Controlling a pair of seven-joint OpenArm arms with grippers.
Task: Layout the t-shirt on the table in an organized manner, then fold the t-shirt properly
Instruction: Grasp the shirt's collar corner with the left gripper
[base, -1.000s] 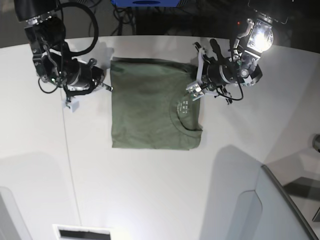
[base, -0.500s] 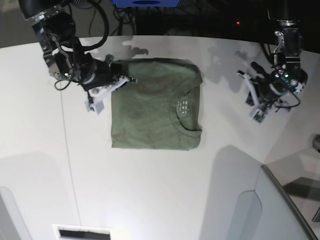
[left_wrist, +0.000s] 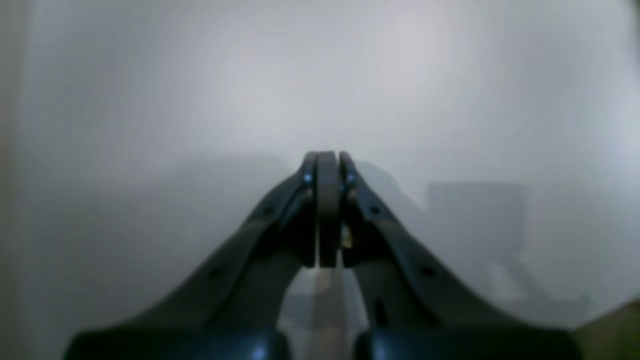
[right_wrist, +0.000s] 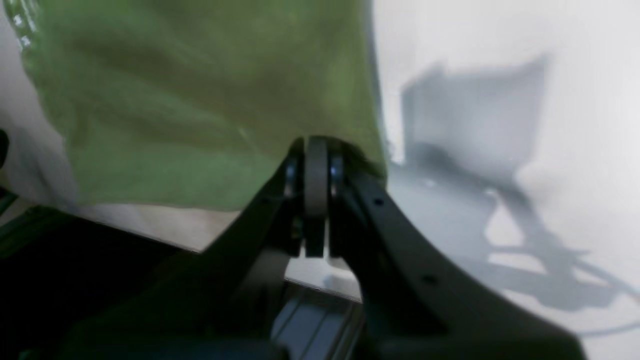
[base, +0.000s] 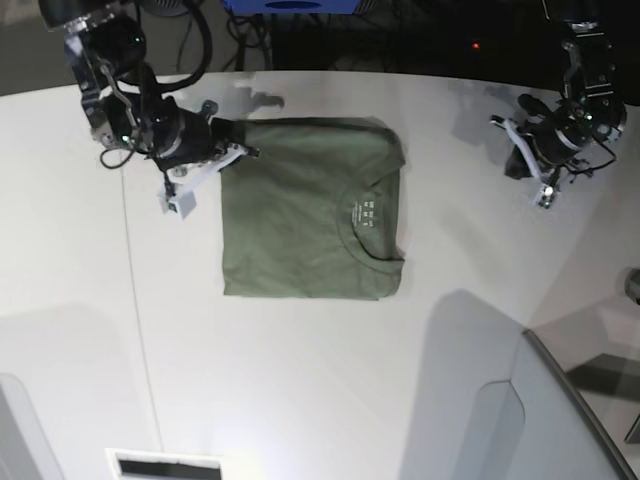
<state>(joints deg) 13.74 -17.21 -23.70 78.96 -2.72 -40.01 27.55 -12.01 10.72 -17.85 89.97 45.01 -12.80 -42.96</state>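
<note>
The plain olive-green cotton t-shirt (base: 312, 210) lies folded into a neat rectangle mid-table on the large white table (base: 300, 390). My right pincer (base: 243, 151), jaws together, touches its 10 o'clock corner, likely tidying. My left pincer (base: 543, 197), also pressed together and empty, hangs well clear at 2 o'clock.

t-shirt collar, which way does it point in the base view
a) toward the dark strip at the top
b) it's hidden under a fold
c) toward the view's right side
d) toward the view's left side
c: the round neck with its white label sits near the right edge of the folded t-shirt, in plain sight on the top layer.
</note>
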